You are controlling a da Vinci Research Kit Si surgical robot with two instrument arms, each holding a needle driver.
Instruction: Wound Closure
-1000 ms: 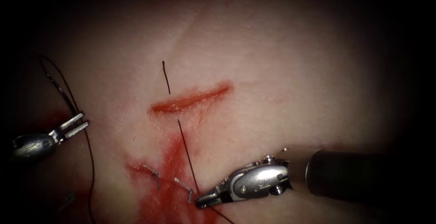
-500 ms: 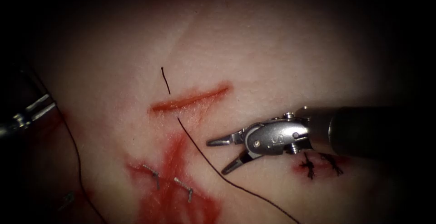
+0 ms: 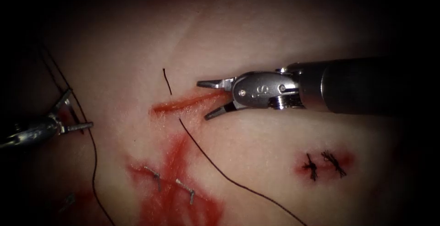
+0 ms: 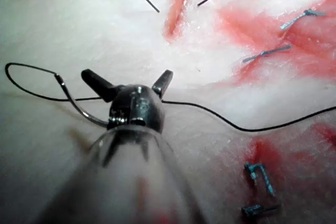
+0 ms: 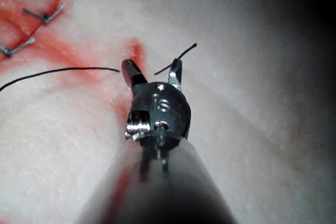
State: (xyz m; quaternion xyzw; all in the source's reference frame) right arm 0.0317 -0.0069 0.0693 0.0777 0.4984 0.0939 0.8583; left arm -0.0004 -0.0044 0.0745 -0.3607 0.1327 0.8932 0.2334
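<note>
Hovering the right tool (image 3: 203, 100) spread and empty over the cut (image 3: 183, 103) at frame centre, left tool (image 3: 80, 107) likewise spread at far left, needle (image 4: 73, 107) apparently lying free beside it, thread (image 3: 215, 168) crossing the cut: probably knot-tying, needing a grasp of the short tail (image 3: 167, 80).

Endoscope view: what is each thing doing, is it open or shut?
left tool: open, holds nothing.
right tool: open above the cut, holds nothing.
needle: lies on the tissue, not held.
thread: slack, passes under the cut.
cut: open.
</note>
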